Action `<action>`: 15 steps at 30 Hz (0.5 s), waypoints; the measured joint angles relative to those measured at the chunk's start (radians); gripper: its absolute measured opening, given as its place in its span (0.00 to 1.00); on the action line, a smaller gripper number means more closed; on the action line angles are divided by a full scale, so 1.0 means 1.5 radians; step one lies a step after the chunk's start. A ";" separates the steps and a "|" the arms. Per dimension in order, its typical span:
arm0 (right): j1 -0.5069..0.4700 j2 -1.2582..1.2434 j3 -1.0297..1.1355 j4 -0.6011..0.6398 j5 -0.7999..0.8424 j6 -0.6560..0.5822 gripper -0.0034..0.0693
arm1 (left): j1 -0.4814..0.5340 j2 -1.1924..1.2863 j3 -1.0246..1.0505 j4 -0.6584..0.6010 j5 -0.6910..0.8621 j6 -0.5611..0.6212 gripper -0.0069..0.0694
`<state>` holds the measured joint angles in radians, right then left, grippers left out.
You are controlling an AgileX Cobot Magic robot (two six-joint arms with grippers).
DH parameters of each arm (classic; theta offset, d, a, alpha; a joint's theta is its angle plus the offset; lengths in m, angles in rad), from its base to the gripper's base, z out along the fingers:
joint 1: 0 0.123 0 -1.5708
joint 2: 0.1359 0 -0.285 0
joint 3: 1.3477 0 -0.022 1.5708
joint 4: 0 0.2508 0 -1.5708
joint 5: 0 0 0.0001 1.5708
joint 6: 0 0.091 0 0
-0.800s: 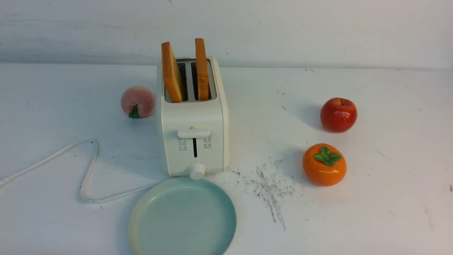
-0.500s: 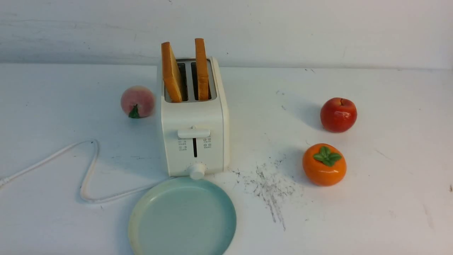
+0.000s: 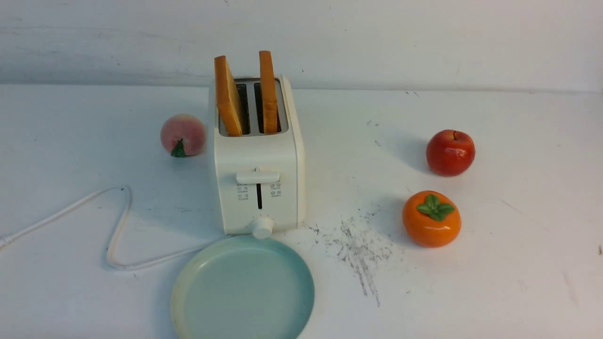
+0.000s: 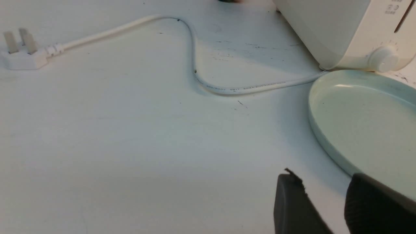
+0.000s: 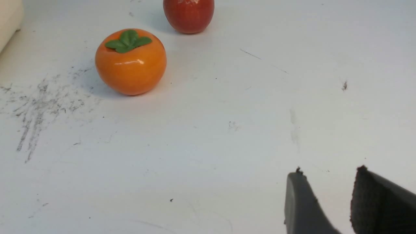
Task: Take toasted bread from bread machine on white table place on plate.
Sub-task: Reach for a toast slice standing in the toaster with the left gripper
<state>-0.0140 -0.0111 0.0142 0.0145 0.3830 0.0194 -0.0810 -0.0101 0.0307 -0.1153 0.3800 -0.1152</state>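
The cream-white bread machine [image 3: 256, 155] stands mid-table with two slices of toasted bread upright in its slots, a left slice [image 3: 228, 96] and a right slice [image 3: 268, 92]. The teal-green plate [image 3: 301, 278] lies empty just in front of it. Neither arm shows in the front view. In the left wrist view my left gripper [image 4: 320, 182] is open and empty, low over the white table [image 4: 130, 146] beside the plate's rim [image 4: 317, 123], with the bread machine's corner [image 4: 341, 29] beyond. In the right wrist view my right gripper [image 5: 326, 174] is open and empty over bare table, apart from everything.
A pink peach [image 3: 183, 134] sits left of the bread machine. A red apple [image 3: 450, 152] and an orange persimmon [image 3: 431, 218] sit to the right, both also in the right wrist view [image 5: 130, 61]. The white cord [image 3: 113, 230] loops left to its plug [image 4: 21, 53]. Black scuffs [image 3: 360, 249].
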 joint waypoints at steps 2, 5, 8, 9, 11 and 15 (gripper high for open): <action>0.000 0.000 0.000 0.000 0.000 0.000 0.38 | 0.000 0.000 0.000 -0.001 -0.010 -0.003 0.40; 0.000 0.000 0.000 0.000 0.000 0.000 0.38 | 0.000 0.000 0.000 -0.039 -0.047 -0.029 0.40; 0.000 0.000 0.000 0.000 0.000 0.000 0.38 | 0.000 0.000 0.000 -0.139 -0.110 -0.084 0.40; 0.000 0.000 0.000 -0.001 0.000 0.000 0.38 | 0.000 0.000 0.000 -0.169 -0.131 -0.099 0.40; 0.000 0.000 0.000 0.004 0.000 0.000 0.38 | 0.000 0.000 0.000 -0.227 -0.175 -0.122 0.40; 0.000 0.000 0.005 0.046 -0.034 0.000 0.38 | 0.000 0.000 0.000 -0.344 -0.262 -0.139 0.40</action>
<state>-0.0140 -0.0111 0.0221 0.0838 0.3313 0.0194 -0.0810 -0.0101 0.0307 -0.6319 -0.0128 -0.3233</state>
